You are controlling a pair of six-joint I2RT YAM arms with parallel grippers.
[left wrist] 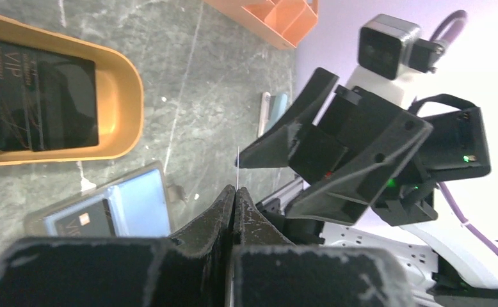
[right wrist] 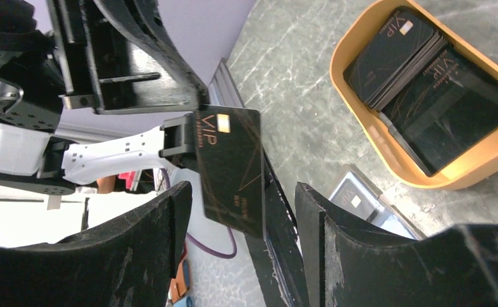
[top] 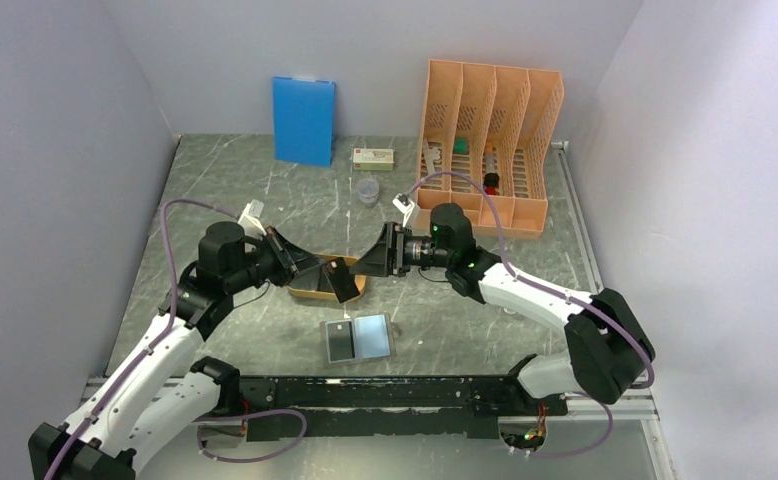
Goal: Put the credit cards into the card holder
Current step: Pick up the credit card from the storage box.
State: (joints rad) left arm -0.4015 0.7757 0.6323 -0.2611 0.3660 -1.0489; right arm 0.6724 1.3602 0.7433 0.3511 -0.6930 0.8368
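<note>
Card (right wrist: pixel 230 163) aloft above the surface (top: pixel 465 320).
Left gripper (top: pixel 315 266) clamped on it beside the orange tray (top: pixel 305 294) of stacked cards (right wrist: pixel 419 83); right gripper (top: pixel 370 255) apart — card holder (top: pixel 360 338) open flat, near edge.

Orange tray (top: pixel 305 293) lies just under the two pairs of jaws, on the marbled table (top: pixel 215 190); clear cup (top: pixel 367 190) stands beyond them; small box (top: pixel 374 157) farther back; blue board (top: pixel 304 120) upright well beyond the left jaws; orange rack (top: pixel 490 150) behind the right.
</note>
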